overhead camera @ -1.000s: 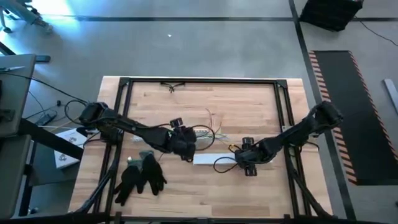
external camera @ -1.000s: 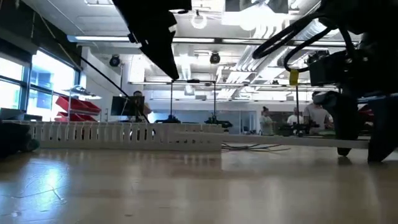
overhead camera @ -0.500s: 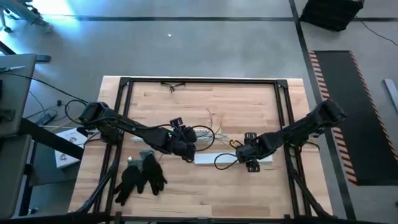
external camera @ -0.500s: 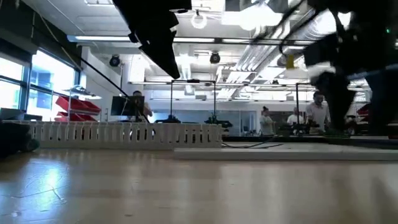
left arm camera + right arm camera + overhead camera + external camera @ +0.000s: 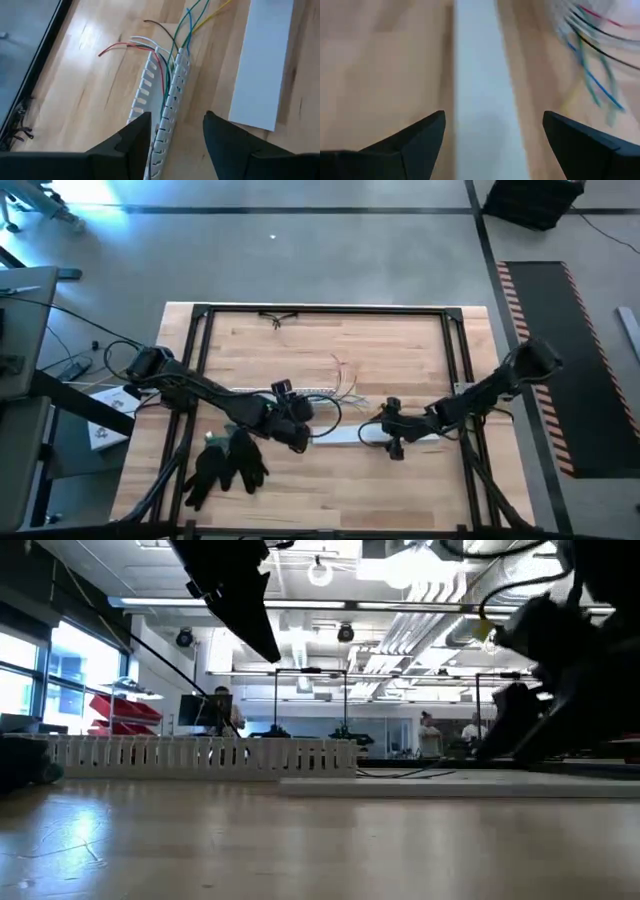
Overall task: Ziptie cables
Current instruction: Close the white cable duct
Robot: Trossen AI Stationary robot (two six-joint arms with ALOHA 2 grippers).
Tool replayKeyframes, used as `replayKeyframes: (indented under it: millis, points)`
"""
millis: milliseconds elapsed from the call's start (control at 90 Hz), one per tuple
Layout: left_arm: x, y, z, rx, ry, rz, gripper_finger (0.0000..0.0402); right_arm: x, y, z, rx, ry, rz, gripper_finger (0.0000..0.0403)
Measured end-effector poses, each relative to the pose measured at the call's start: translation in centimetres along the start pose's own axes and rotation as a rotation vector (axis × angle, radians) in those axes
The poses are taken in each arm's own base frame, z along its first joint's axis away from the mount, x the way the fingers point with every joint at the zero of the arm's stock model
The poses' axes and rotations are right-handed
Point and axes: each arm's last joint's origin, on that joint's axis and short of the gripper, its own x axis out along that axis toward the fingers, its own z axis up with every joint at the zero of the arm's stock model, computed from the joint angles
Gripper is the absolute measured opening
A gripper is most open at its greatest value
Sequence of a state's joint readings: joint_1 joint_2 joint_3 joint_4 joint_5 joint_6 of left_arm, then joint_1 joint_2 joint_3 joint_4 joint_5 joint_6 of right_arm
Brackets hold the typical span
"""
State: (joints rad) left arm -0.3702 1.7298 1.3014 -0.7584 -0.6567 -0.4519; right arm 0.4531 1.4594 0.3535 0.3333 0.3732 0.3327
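1. Counter (image 5: 400,370): pale wooden top inside a dark frame, seen whole from my overhead camera.

2. Slotted channel (image 5: 167,102): long white plastic duct with open comb-like walls, lying flat on the counter near its middle. In the level camera it shows as a low white fence (image 5: 200,755) across the far side.

3. Cables (image 5: 170,60): a bundle of thin wires, red, black, white, green, blue and yellow, lying inside the channel and fanning out loose from its end onto the wood. From above I see them (image 5: 345,385) spread just past the channel's end, between the two arms. In my right wrist camera they appear (image 5: 592,65) as a blurred fan off to one side.

4. White flat strip (image 5: 262,60): a plain white cover piece lying on the counter just beside the channel, apart from it. The same strip (image 5: 482,100) runs straight ahead of my right claw.

5. Left claw (image 5: 175,132): fingers spread, nothing between them, poised over the channel's run. From above it sits (image 5: 295,430) near the counter's middle.

6. Right claw (image 5: 492,132): fingers spread wide, nothing held, straddling the white strip from above. In the overhead camera it is at (image 5: 390,438).

7. Black gloves (image 5: 225,460): a pair lying on the counter near the left arm, toward the front edge.
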Motion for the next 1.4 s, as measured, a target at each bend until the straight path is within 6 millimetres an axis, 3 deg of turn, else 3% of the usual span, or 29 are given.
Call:
replayKeyframes:
  millis: [356, 467, 622, 744, 1011, 1233, 1400]
  points:
    - [-0.3, -0.5, -0.2, -0.004, 0.031, -0.071, 0.016, 2.5, 0.4, -2.1, -0.003, 0.068, -0.01, 0.0314]
    - [-0.4, -0.7, -0.3, -0.001, 0.029, -0.076, 0.016, 2.7, 0.4, -2.3, 0.022, 0.079, -0.011, 0.0283]
    - [-0.5, -0.8, -0.4, 0.018, 0.027, -0.077, 0.016, 2.7, 0.4, -2.3, 0.041, 0.079, -0.005, 0.0208]
    - [-0.7, -1.1, -0.7, 0.029, 0.052, -0.114, 0.016, 2.4, 0.4, -2.1, 0.046, 0.078, 0.017, 0.0208]
    - [-1.9, -2.1, -2.2, 0.154, 0.065, -0.065, 0.016, -1.0, 0.1, 0.5, 0.053, 0.075, 0.161, 0.0208]
    - [1.2, -0.8, -2.4, 0.09, 0.072, -0.073, 0.0165, -5.1, -1.0, 3.5, -0.065, 0.154, 0.042, 0.0208]
    - [3.5, 0.8, -0.5, 0.11, -0.033, -0.104, 0.0193, -7.4, -3.1, 5.2, -0.116, 0.175, -0.071, 0.0208]
